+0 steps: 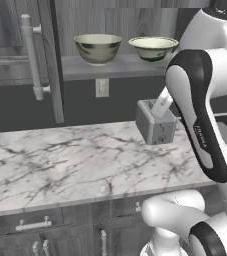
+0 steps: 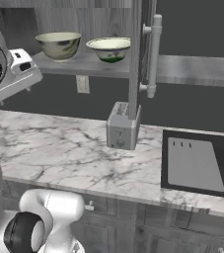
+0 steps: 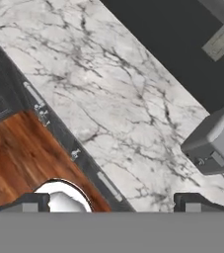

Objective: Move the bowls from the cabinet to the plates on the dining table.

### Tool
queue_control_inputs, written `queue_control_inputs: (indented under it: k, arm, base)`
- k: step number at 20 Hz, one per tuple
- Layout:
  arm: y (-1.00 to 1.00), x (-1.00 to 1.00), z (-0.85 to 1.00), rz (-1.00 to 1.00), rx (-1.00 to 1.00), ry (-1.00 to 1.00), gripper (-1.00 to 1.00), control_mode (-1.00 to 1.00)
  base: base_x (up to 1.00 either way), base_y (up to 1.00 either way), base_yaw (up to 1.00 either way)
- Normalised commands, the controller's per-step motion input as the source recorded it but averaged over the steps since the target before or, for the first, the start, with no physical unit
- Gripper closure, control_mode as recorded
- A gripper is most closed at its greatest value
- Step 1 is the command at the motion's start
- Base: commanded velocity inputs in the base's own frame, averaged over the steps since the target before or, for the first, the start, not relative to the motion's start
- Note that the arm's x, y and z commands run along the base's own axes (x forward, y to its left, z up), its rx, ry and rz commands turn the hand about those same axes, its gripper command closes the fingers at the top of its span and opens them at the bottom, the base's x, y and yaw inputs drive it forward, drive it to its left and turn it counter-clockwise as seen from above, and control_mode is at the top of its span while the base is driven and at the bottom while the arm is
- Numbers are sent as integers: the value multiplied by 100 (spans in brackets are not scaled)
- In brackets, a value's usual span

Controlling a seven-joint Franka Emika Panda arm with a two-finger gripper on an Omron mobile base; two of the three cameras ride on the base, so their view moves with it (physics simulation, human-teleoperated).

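Bowls are found on the open cabinet [image 1: 45, 60] shelf above the counter [image 1: 75, 160]: a deeper left bowl [image 1: 97, 47] and a shallower right bowl [image 1: 153, 47], side by side and apart, both upright. No contents are visible in either; their insides are only partly seen from slightly above. The gripper [image 3: 111, 202] is seen in the hand view with its fingertips set wide apart and nothing between them, pointed down at the counter edge and floor, well away from the shelf. No bowl is judged to have been collected yet. A toaster [image 1: 156, 122] stands on the counter below the right bowl, with a wall outlet [image 1: 101, 87] behind. Risks are noted: the open door [image 1: 55, 65] and its bar handle [image 1: 32, 57] flank the shelf and could be struck as the arm is raised; the flared rim could slip from a poorly centred grip; a dropped bowl would land on the toaster or counter. A sink [image 2: 197, 165] lies to the right.
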Motion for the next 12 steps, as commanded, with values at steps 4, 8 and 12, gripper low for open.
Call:
queue_control_inputs:
  k: [4, 8, 12]
  arm:
    - [-6, 7, 1, 6, 15, -1, -100, -100]
    - [-1, 0, 2, 0, 7, -3, -100, -100]
    - [-3, 17, 35, -15, 5, -11, -100, -100]
  base:
    - [0, 0, 0]
    - [0, 0, 0]
    - [0, 0, 0]
